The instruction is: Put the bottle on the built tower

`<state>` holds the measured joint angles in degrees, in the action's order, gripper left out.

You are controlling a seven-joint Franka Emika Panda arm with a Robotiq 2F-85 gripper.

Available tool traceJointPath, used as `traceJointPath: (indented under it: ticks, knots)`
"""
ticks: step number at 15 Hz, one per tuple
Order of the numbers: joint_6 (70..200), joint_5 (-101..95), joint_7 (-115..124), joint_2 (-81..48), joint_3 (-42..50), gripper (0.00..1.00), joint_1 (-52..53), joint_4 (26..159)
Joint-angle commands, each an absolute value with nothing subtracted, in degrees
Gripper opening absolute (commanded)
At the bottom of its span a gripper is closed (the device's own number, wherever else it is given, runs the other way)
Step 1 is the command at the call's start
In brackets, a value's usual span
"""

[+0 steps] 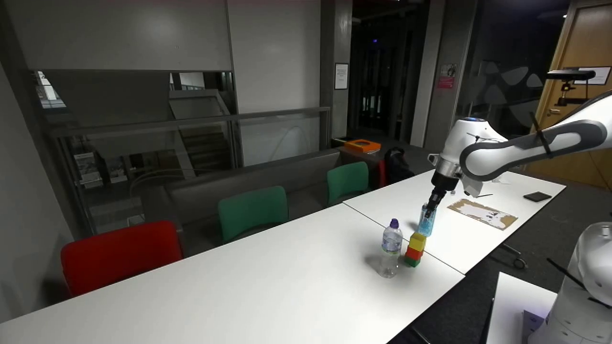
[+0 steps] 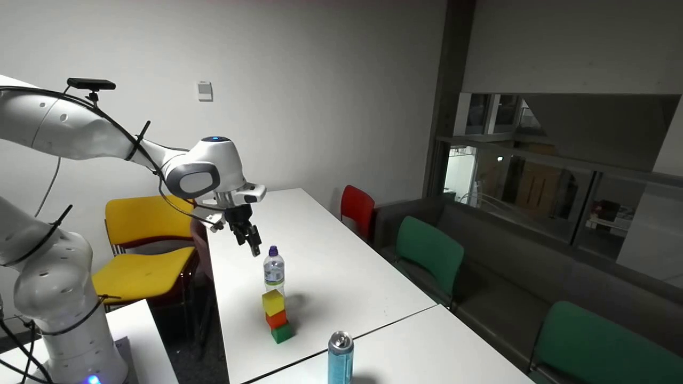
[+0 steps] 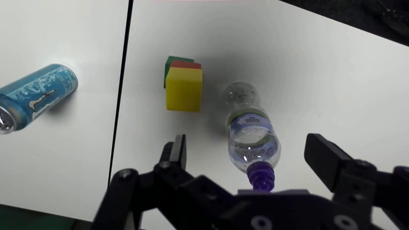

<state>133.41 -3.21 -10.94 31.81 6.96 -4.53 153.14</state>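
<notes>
The bottle (image 1: 391, 246) is clear plastic with a purple cap and stands upright on the white table. It also shows in an exterior view (image 2: 274, 269) and in the wrist view (image 3: 254, 137). The built tower (image 1: 415, 249) stands close beside it, yellow on top, orange-red in the middle, green at the bottom. The tower also shows in an exterior view (image 2: 275, 313) and in the wrist view (image 3: 184, 89). My gripper (image 3: 246, 140) is open and empty. In the wrist view the bottle lies between its fingers, with gaps on both sides. In an exterior view the gripper (image 2: 255, 249) is above table height, beside the cap.
A blue can (image 3: 41, 92) stands across the table seam from the tower, also visible in both exterior views (image 1: 426, 222) (image 2: 340, 360). A torn cardboard sheet (image 1: 483, 213) and a dark flat object (image 1: 537, 197) lie on the table. Chairs (image 1: 253, 210) line the long edge.
</notes>
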Motion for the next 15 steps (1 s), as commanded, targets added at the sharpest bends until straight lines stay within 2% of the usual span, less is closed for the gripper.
traceJointPath:
  ticks: [1,12,15]
  knots:
    - [135.6,-2.1,-10.0,28.2,5.8,1.0,-2.4,149.5]
    - [129.8,6.6,-11.9,9.8,5.8,1.0,1.2,131.4]
    - [131.3,5.2,-11.1,10.7,4.8,1.0,0.2,133.5]
